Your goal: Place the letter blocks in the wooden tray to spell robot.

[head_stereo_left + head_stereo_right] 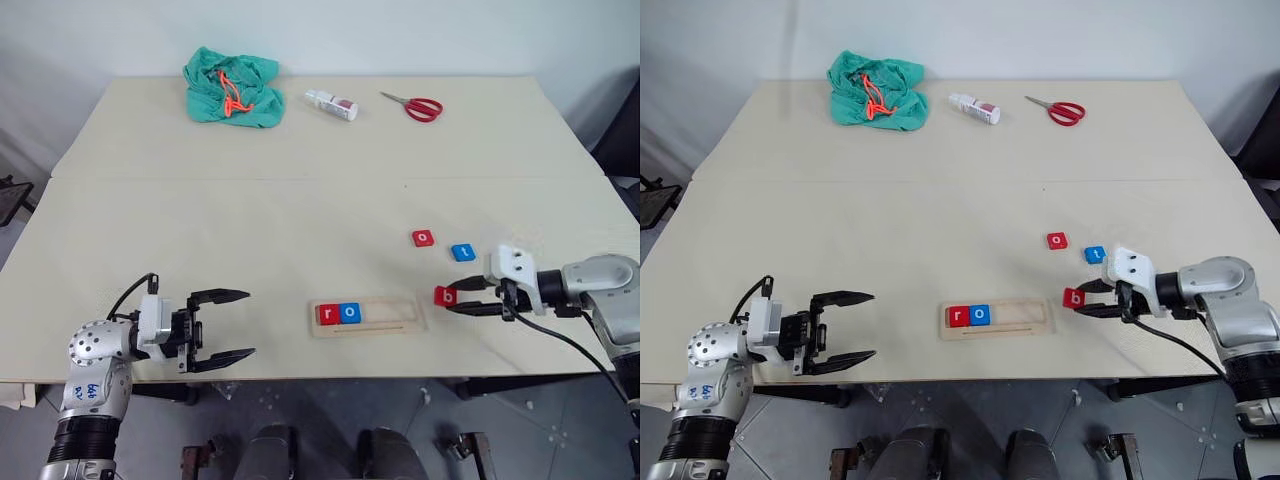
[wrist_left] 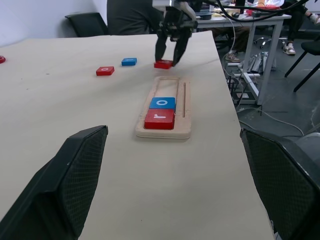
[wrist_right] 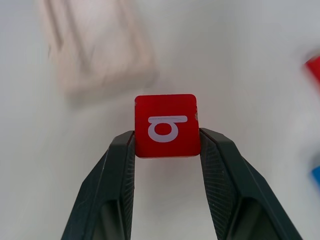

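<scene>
Right wrist view: two black fingers of the right gripper clenched on opposite edges of a small flat red square tile with a white "b", letter lying on its side toward the camera. Seen from the head, held just off the right end of the long shallow pale wooden tray, close above or on the beige tabletop; whether touching, cannot tell. Gripper pointing leftward toward that tray end.

Tray lying near the front edge, long axis running left to right across the table, lengthwise groove along its near side. Inside, at the left end, a red square tile with a white "r" and, touching its right edge, a blue square tile with a white "o"; rest of the recess bare.

Beyond the right gripper, loose on the table: a red square tile with a white "o" and, near it on the right, a blue square tile with a white "t", apart from each other.

Left gripper well to the left of the tray, pointing right along its long axis, jaws spread wide, holding nothing.

At the far edge: crumpled green cloth with an orange cord, small white bottle lying on its side, red-handled scissors.
</scene>
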Available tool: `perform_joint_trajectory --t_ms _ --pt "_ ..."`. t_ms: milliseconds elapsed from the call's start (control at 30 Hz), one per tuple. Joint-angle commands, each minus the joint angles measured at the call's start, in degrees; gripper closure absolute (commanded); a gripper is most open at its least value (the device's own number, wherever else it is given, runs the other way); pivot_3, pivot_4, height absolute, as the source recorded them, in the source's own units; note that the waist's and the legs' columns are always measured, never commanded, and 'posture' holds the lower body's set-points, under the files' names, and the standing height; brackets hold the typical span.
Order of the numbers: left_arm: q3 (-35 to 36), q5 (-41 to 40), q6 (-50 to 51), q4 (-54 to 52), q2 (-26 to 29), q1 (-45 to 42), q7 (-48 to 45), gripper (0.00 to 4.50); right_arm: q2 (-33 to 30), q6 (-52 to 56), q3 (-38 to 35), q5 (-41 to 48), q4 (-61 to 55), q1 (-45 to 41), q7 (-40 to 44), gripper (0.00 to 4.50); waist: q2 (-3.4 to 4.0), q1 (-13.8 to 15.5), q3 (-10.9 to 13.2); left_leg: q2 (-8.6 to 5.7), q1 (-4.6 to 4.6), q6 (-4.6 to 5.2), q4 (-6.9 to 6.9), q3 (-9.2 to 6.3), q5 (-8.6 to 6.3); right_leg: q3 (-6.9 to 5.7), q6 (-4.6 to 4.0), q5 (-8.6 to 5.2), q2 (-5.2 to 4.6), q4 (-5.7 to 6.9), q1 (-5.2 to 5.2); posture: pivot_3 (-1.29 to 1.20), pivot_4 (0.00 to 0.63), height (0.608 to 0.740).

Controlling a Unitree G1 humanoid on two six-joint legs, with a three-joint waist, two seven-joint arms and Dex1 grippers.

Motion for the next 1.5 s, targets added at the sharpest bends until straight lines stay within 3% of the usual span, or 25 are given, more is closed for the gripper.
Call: perform_joint_trajectory --t_ms 33,300,700,967,1500 --pt "-0.2 -0.4 -1.0 0.0 -0.3 -1.2 -0.5 0.0 1.0 10.4 -2.4 5.2 -11.0 -2.8 -3.5 3.04 0.0 0.0 0.0 0.0 0.0 0.0 0.0 -0.01 0.0 0.0 0.0 0.0 0.0 0.0 0.0 0.0 0.15 0.74" --pt "-1.0 0.1 -1.4 0.3 -1.3 -2.0 -0.3 0.0 0.9 22.0 3.3 5.0 -22.3 -3.4 -6.4 3.04 0.0 0.3 0.0 -0.07 -0.11 0.0 0.02 -0.16 0.0 -0.04 0.0 0.0 -0.04 0.0 -0.02 0.0 0.15 0.74" --pt "-1.1 -0.6 -1.7 -1.6 -1.4 0.6 -0.2 0.0 3.1 24.1 10.5 3.7 -28.2 -1.5 -8.7 3.04 -0.01 0.0 0.0 -0.04 -0.1 0.0 0.0 -0.14 0.0 -0.05 0.0 0.0 -0.01 0.02 -0.05 0.0 0.15 0.74" --pt "-1.3 -0.6 -1.8 -2.0 -1.7 1.3 -0.1 0.0 5.1 22.4 15.5 0.0 -26.4 -4.5 -9.3 3.04 0.0 -0.1 0.0 -0.05 -0.1 0.0 0.02 -0.15 0.0 -0.05 0.0 0.0 -0.01 0.02 -0.05 0.0 0.15 0.74" --pt "-1.2 -0.5 -2.3 -3.1 -2.1 2.7 1.1 0.0 5.7 18.3 17.3 -4.0 -22.4 -6.1 -6.0 3.04 -0.01 0.0 0.0 -0.05 -0.1 0.0 0.01 -0.16 0.0 -0.05 0.0 0.0 -0.02 0.03 -0.06 0.0 0.15 0.74"
